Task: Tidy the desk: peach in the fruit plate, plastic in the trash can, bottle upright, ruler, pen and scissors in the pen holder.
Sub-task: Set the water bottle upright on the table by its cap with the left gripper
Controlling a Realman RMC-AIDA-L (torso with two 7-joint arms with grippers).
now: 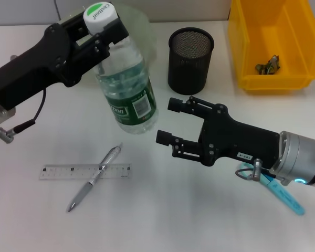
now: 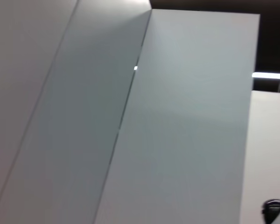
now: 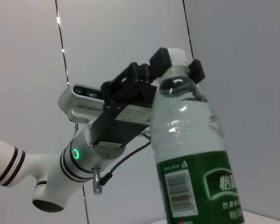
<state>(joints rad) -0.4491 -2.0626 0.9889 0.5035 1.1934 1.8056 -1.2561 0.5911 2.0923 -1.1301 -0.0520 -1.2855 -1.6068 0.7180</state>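
My left gripper [image 1: 101,35] is shut on the neck of a clear water bottle [image 1: 127,92] with a green label and a white cap, and holds it nearly upright with its base off the table. The right wrist view shows that grip [image 3: 177,70] on the bottle [image 3: 191,154]. My right gripper [image 1: 170,122] is open and empty just right of the bottle's base. A clear ruler [image 1: 85,171] lies at the front left with a silver pen [image 1: 94,179] across it. Blue scissors [image 1: 277,192] lie partly under my right arm. The black mesh pen holder [image 1: 190,60] stands behind. The peach is out of view.
A yellow bin [image 1: 299,79] at the back right holds a crumpled bit of plastic [image 1: 268,65]. A pale green translucent plate [image 1: 140,23] sits behind the bottle. The left wrist view shows mostly wall panels.
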